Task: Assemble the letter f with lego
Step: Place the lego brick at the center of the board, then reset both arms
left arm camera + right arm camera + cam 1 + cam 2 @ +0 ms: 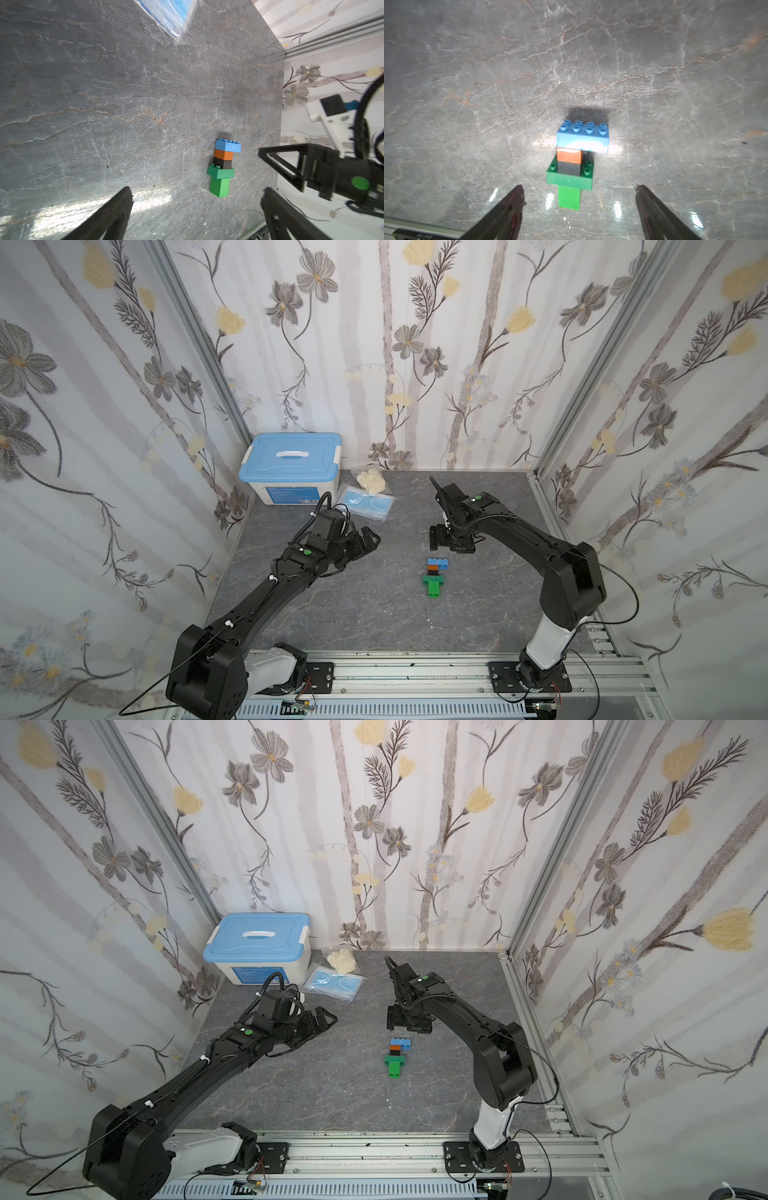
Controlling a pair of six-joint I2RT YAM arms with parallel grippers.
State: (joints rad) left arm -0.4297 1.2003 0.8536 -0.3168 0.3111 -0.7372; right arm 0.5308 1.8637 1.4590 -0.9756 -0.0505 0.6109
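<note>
The lego letter f (pixel 435 576) (pixel 398 1056) lies flat on the grey marble table, all its bricks joined. The blue brick (pixel 582 138) is at the far end, followed by orange (pixel 569 155), black (pixel 570 168) and green (pixel 569 197). My right gripper (pixel 451 543) (pixel 579 187) hangs just behind the blue end, raised. It is open, and its fingers stand wide of the bricks without touching them. My left gripper (pixel 372 541) (pixel 197 190) hovers well to the left of the stack, open and empty. The stack (pixel 223 166) also shows in the left wrist view.
A white box with a blue lid (pixel 291 472) stands at the back left. Beside it lie a clear bag of blue masks (pixel 365 504) and a bag of cream items (pixel 372 481). An aluminium rail (pixel 415 672) runs along the front. Flowered walls close in three sides.
</note>
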